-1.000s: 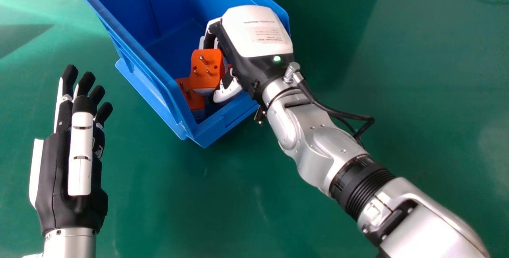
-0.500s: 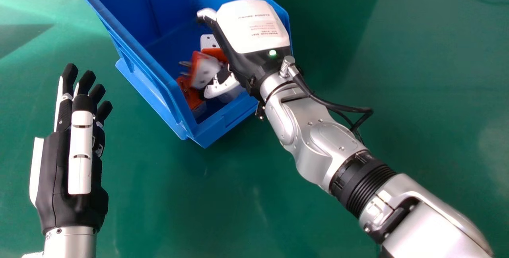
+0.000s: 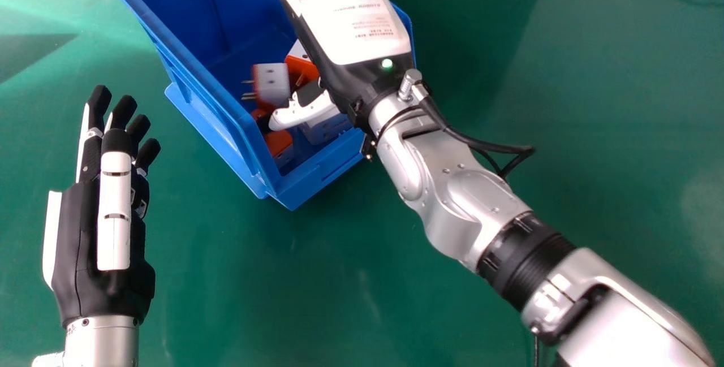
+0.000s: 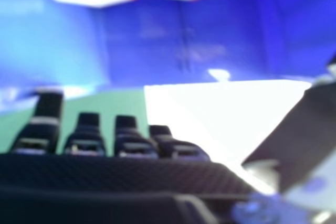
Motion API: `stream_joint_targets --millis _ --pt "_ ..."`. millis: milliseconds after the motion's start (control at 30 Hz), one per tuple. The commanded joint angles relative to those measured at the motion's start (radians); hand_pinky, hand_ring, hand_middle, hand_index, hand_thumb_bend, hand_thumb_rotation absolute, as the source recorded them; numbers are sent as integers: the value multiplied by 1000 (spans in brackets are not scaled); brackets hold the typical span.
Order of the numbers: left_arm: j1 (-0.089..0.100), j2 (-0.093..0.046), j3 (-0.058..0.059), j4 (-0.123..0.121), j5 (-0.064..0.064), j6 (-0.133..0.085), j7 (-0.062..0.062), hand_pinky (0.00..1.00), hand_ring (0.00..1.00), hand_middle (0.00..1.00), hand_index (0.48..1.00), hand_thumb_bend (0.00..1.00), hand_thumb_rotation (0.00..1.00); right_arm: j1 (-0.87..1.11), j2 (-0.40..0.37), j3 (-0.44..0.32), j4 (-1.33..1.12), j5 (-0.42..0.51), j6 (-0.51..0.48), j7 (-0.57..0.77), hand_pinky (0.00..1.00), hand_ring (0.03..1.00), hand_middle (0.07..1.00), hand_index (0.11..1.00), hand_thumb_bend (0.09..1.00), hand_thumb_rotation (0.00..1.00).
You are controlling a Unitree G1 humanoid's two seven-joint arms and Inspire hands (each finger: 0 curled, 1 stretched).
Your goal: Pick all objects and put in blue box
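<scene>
Head view. Blue box at upper left to upper centre, on a green tabletop. Right hand over the box's right side, fingers straight towards the frame's top, thumb out to the left; open, gripping nothing.

Orange-and-white plug adapters inside the box: one with pins pointing left, another just to its right, partly behind the hand; an orange one below, near the box's bottom corner; a pale one partly under the thumb. Cannot tell whether the thumb touches any.

Left hand at lower left, fingers extended, empty.
</scene>
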Motion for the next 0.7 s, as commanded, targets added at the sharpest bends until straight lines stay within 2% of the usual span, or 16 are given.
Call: stream_joint_targets --millis 0,67,100,167,200,267,333,400,433,467,633,667 --pt "-4 -4 1 -9 5 -16 3 928 940 952 963 423 808 36 -31 5 -117 -34 -3 14 877 980 990 981 812 386" --pt "-6 -1 1 -5 7 -19 3 924 938 951 960 430 803 77 -54 3 -200 -55 -1 26 879 979 993 976 760 303" --pt "-7 0 2 -3 6 -20 2 924 938 951 960 430 803 101 -67 1 -248 -62 -1 35 879 979 993 976 760 303" --pt "-10 1 3 0 2 -20 0 920 937 951 959 442 795 149 -93 -6 -343 -71 -1 58 863 968 988 962 706 207" --pt "-10 2 3 0 1 -19 -1 920 937 951 959 442 795 177 -108 -12 -391 -76 -7 64 863 968 988 962 706 207" --pt "-11 1 4 4 -5 -24 -5 917 937 951 958 450 789 231 -137 -26 -484 -78 -21 77 845 957 980 946 647 132" --pt "-14 2 5 9 -9 -26 -9 918 938 952 958 453 786 275 -159 -41 -556 -78 -33 89 834 951 975 937 617 105" --pt "-17 2 6 8 -11 -21 -6 921 939 953 958 455 783 322 -179 -57 -628 -78 -44 100 824 945 968 927 582 84" --pt "-18 2 6 7 -10 -19 -4 923 940 954 958 458 780 353 -191 -68 -672 -71 -51 110 813 938 961 918 548 67" --pt "-21 2 6 8 -9 -17 -3 921 939 952 956 462 773 384 -200 -81 -714 -61 -57 121 795 926 949 902 472 43" --pt "-35 7 11 14 -8 -11 2 925 938 949 953 460 765 537 -238 -144 -875 -21 -107 140 780 903 923 872 357 14" --pt "-38 9 13 14 -9 -10 2 926 937 948 955 459 764 567 -242 -157 -901 -12 -116 141 783 897 917 864 309 8"
